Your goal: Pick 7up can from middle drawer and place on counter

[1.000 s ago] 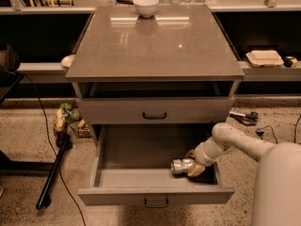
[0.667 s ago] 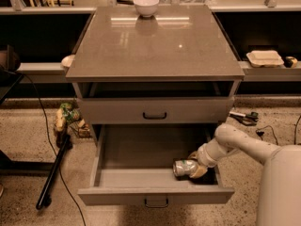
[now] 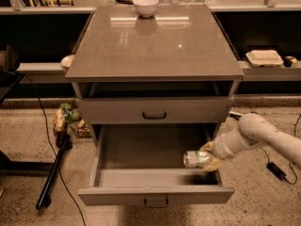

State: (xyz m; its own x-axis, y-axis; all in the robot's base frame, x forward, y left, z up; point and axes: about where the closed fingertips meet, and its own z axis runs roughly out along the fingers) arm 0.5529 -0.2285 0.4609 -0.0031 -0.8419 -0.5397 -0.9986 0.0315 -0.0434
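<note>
Gripper (image 3: 210,160) hung at the right side of the open middle drawer (image 3: 141,149), closed round the sideways 7up can (image 3: 195,159), below the counter (image 3: 155,46).

The white arm (image 3: 263,138) reaches in from the right edge, bends at a rounded joint and slopes down to the left. Its gripper (image 3: 209,160) sits low at the near right, fingers clamped on a can (image 3: 194,159) held sideways.
</note>
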